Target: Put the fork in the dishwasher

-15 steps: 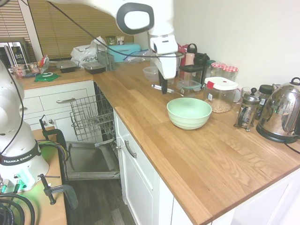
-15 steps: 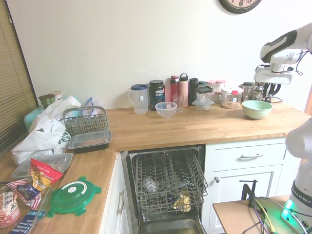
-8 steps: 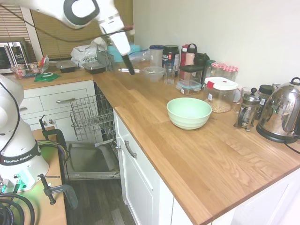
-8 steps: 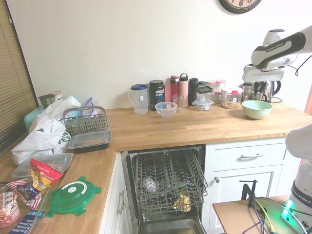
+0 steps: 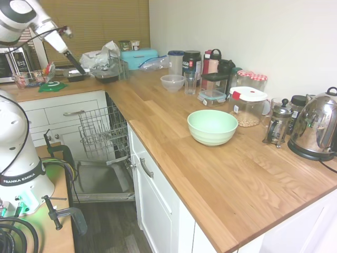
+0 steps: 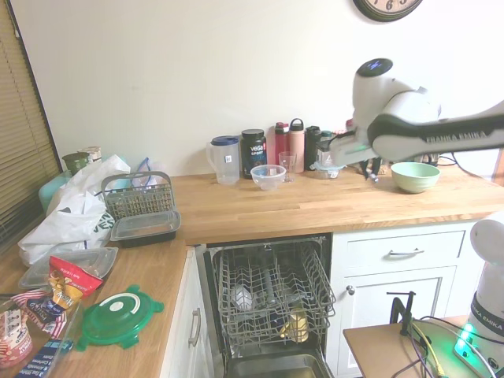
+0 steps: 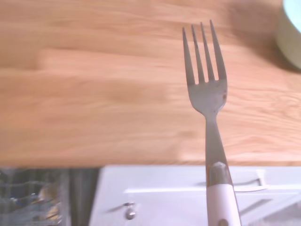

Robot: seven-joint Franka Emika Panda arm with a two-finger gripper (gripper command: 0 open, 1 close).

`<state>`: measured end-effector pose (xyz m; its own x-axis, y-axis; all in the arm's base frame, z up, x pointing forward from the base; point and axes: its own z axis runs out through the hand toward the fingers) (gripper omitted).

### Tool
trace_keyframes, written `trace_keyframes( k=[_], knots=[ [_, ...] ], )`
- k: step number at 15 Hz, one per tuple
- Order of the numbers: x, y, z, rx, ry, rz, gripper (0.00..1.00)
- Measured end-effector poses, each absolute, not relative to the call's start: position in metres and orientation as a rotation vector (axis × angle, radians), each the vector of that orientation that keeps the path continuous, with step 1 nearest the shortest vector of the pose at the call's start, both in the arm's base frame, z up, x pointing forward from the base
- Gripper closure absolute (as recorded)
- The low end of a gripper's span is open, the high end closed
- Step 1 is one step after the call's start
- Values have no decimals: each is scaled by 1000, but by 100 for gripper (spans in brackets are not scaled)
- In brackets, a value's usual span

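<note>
Silvery fork [image 7: 206, 89] shows in the wrist view above the wooden countertop [image 6: 315, 206], at two o'clock of the open dishwasher [image 6: 270, 295]; the gripper [image 6: 372, 175] is holding the fork.

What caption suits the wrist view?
Fork above the wooden countertop, with the dishwasher rack at the corner.

Open dishwasher [image 5: 102, 153] beside counter [image 5: 210, 168] with mint-green bowl [image 5: 212, 127].

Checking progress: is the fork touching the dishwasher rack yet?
Apart. Wrist view shows the fork over bare countertop and cabinet front, the rack well clear to one side.
</note>
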<state>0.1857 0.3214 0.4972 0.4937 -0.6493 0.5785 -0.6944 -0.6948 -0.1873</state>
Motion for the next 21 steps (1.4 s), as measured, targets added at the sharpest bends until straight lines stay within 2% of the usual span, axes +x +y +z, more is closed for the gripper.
trace_keyframes(
  k=[4,8,11,14,16,19,20,21],
  knots=[
    [207,418,457,2606,-1116,921,100],
    [184,477,415,2580,-983,879,100],
    [179,484,358,2525,-935,756,100],
    [181,510,293,2459,-890,740,100],
    [200,538,254,2441,-899,745,100],
    [262,562,198,2427,-972,690,100],
    [280,569,190,2439,-986,654,0],
    [290,578,185,2445,-990,629,0]
  ],
)
